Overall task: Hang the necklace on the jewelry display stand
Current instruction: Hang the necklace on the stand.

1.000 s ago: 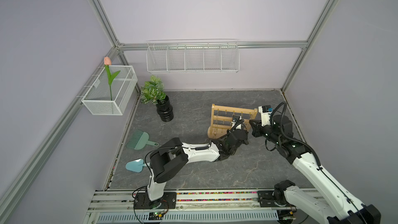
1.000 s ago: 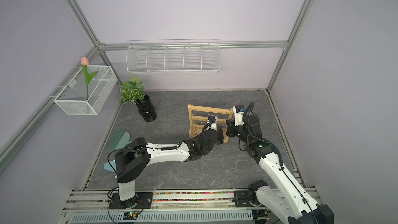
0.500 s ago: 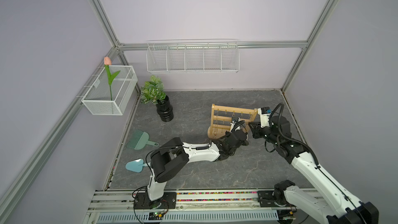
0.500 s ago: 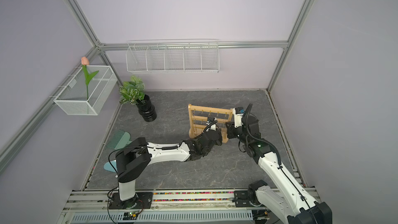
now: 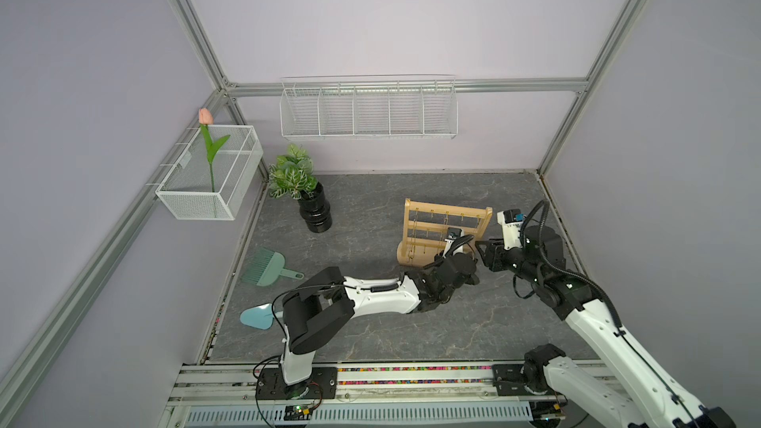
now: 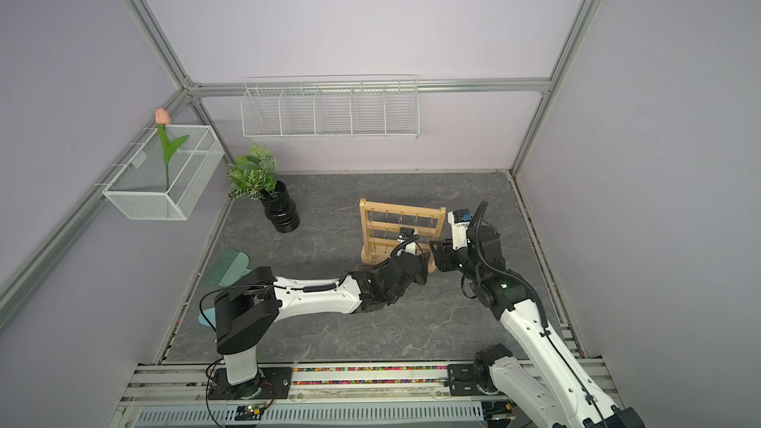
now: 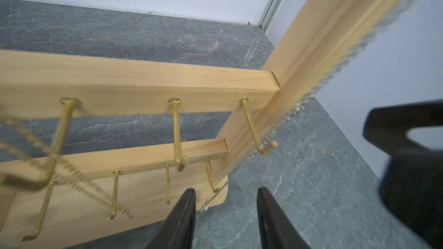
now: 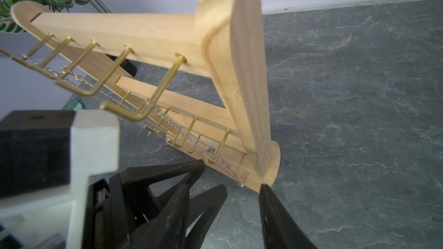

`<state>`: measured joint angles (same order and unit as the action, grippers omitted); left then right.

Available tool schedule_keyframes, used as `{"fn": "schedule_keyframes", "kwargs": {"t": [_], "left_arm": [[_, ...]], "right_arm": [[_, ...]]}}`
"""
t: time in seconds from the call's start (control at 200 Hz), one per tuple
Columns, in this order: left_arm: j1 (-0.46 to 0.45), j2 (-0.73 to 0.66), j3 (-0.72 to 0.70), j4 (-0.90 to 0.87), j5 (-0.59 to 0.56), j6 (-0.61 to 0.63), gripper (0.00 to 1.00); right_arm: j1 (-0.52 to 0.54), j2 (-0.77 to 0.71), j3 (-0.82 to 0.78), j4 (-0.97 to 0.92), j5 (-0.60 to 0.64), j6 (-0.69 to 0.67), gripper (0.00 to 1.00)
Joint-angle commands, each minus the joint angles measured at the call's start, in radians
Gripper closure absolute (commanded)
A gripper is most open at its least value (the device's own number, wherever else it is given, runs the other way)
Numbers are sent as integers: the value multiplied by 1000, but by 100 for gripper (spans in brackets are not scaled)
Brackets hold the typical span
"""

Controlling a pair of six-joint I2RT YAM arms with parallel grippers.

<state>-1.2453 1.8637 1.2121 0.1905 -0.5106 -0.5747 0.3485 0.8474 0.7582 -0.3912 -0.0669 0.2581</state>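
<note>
The jewelry display stand (image 5: 447,236) (image 6: 401,236) is a light wooden rack with gold hooks, standing right of the floor's middle. The necklace (image 7: 297,106), a thin silver chain, runs along the rack's right upright over a gold hook (image 7: 265,148) and ends in a small bead (image 7: 205,208) near the base. In the right wrist view the necklace (image 8: 184,135) drapes across several hooks down to that bead (image 8: 242,184). My left gripper (image 7: 225,195) (image 5: 467,275) is open and empty beside the base. My right gripper (image 8: 242,188) (image 5: 482,251) is open too, close to the bead without touching it.
Gold chains (image 7: 76,183) hang on the rack's left hooks. A potted plant (image 5: 302,195) stands at the back left. A green dustpan (image 5: 267,267) and a blue scoop (image 5: 257,317) lie at the left edge. White wire baskets (image 5: 368,111) (image 5: 210,172) hang on the walls.
Both grippers went from shut to open beside the rack's right end. The silver chain is out of their hold and hangs from the hooks. The right arm drew back slightly.
</note>
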Motion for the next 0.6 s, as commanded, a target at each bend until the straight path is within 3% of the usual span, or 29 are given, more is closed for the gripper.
{"fn": "schedule_keyframes", "kwargs": {"t": [0.0, 0.245, 0.31, 0.325, 0.335, 0.395, 0.405, 0.415, 0.43, 0.595], "left_arm": [[-20, -72, -18, -76, 19, -36, 54], [-31, -201, -55, -222, 86, -81, 54], [-31, -244, -62, -289, 73, -86, 52], [-31, -254, -60, -302, 60, -89, 50], [-31, -260, -58, -329, 51, -94, 50], [-27, -307, -53, -408, -2, -83, 40], [-25, -316, -57, -415, -7, -77, 29], [-22, -327, -59, -422, -12, -73, 8], [-18, -343, -65, -431, -20, -68, 1], [115, -555, -167, -550, -88, -64, 1]], "right_arm": [[-4, -28, 40, -111, 25, 1, 41], [-5, -37, 72, -251, 125, 36, 23], [-4, -41, 65, -263, 148, 45, 9], [-5, -41, 63, -266, 153, 46, 1], [-6, -40, 63, -269, 157, 46, 8], [-5, -39, 56, -278, 183, 50, 11], [-5, -37, 54, -277, 188, 49, 11], [-5, -37, 52, -277, 193, 50, 11], [-5, -35, 50, -278, 201, 50, 11], [-19, 12, 36, -243, 291, 49, 11]]}}
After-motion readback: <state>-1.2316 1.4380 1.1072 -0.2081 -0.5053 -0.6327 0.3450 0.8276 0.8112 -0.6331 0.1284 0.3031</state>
